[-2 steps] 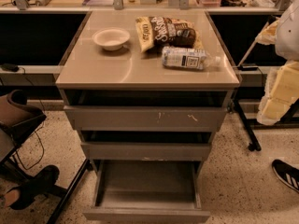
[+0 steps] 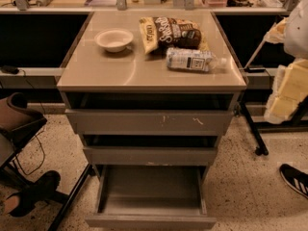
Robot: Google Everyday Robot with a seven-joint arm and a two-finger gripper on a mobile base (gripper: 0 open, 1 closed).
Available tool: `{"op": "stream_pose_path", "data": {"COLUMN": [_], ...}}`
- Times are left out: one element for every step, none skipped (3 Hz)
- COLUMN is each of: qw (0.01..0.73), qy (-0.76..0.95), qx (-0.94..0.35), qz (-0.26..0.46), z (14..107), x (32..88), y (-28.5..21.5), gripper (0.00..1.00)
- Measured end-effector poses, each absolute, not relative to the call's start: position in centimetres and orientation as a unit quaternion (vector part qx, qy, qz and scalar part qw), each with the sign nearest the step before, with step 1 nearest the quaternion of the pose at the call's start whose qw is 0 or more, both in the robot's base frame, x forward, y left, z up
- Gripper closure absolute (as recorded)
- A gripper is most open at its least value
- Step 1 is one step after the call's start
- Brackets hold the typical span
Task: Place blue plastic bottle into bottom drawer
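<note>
I'm seeing the bottle lying untouched on the table, the bottom drawer standing open; the tool, seemingly at three o'clock, I cannot tell its state.

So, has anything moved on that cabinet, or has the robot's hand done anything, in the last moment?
Nothing visibly changed. The blue plastic bottle lies on its side on the cabinet top, beside the snack bag and the white bowl. The bottom drawer is pulled open. The robot's hand hangs at the right edge, beside the cabinet, apart from the bottle.
</note>
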State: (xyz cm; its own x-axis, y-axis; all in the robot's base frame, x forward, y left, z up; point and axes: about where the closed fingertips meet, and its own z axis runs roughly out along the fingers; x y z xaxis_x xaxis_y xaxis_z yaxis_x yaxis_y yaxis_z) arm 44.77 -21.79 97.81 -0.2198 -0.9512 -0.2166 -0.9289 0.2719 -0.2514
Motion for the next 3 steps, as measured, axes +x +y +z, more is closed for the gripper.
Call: {"op": "stream_pose_path", "data": {"qw": [0.193, 0.193, 0.227], "qy": [0.775, 0.775, 0.756], "qx": [-0.600, -0.600, -0.613], "qz": [-0.032, -0.032, -0.014], "z": [98.8, 98.8, 100.0], "x": [49.9, 49.9, 52.3], "y": [-22.3, -22.3, -21.6], "gripper": [0.00, 0.00, 0.00]}}
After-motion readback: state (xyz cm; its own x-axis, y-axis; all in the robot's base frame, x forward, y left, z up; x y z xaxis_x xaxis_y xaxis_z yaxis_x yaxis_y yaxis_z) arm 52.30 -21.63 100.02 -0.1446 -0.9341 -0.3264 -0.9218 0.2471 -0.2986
